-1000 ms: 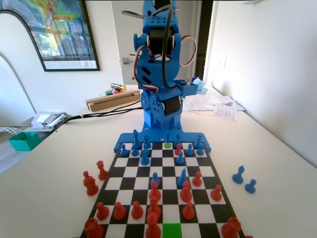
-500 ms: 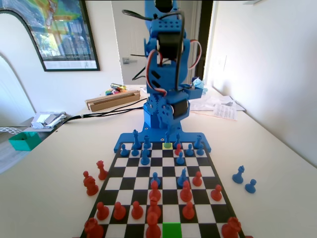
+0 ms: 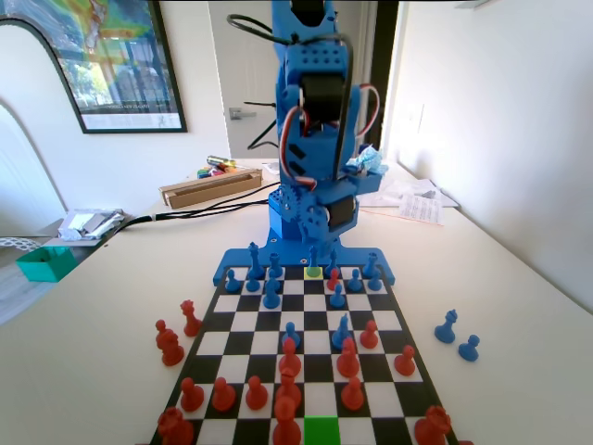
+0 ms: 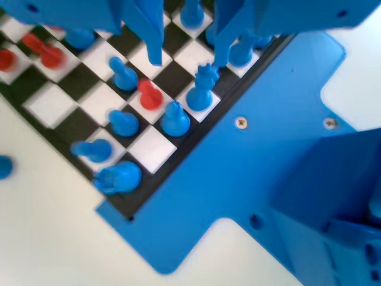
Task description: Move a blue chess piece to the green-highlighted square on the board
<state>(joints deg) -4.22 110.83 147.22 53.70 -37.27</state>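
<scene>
Blue chess piece (image 4: 201, 89): slim, spiky crown top, standing upright on a white square at the board's (image 4: 71, 125) edge row nearest the arm, beside a pointed blue bishop (image 4: 175, 118). Gripper (image 4: 187, 56): jaws only slightly apart, empty, hanging just above the piece. Green-highlighted square (image 3: 321, 430): bare, at the near edge in the fixed view.

Smooth moulded plastic blue chess piece (image 4: 202, 89), slight sheen, matt plastic gripper (image 4: 188, 58) jaws, flat smooth board (image 4: 59, 104) with printed black-and-white squares, matt pale table (image 3: 83, 324) surface
</scene>
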